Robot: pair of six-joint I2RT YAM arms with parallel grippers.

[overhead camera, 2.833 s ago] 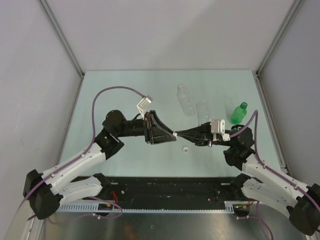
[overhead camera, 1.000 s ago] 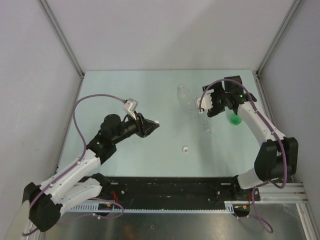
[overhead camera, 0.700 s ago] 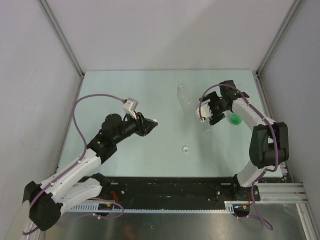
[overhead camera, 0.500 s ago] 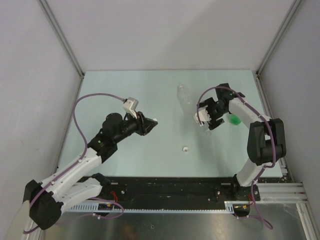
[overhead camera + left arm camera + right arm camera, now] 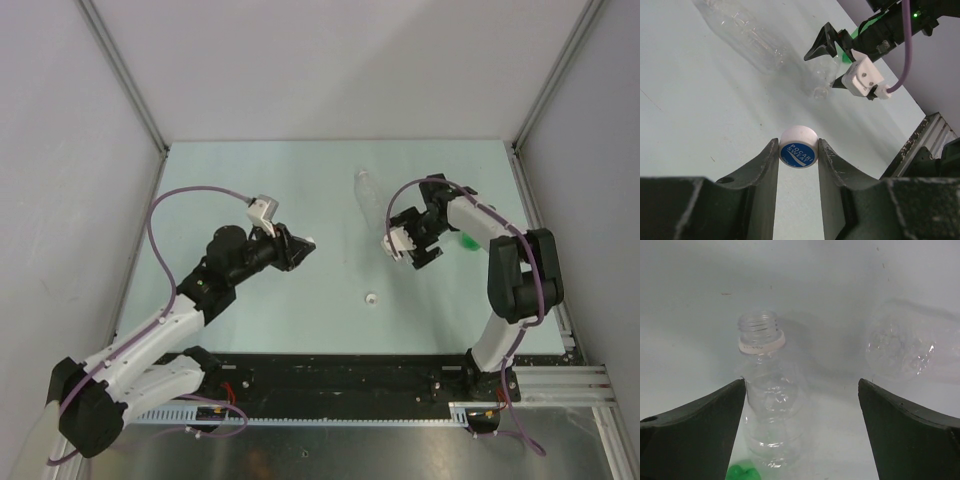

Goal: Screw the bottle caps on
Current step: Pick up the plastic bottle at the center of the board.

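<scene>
One white cap in hand, a lying bottle not yet capped.
Nearest me, a spare cap (image 5: 370,298) lies loose on the table (image 5: 250,180). My left gripper (image 5: 798,159) pinches a white cap (image 5: 799,146). My right gripper (image 5: 801,390) gapes wide and holds nothing, facing a lying bottle (image 5: 764,390) with its bare neck. Beyond, the other lying bottle (image 5: 910,352) shows no mouth. My arm hides most of the green bottle (image 5: 468,240), so I cannot tell whether it is capped.
</scene>
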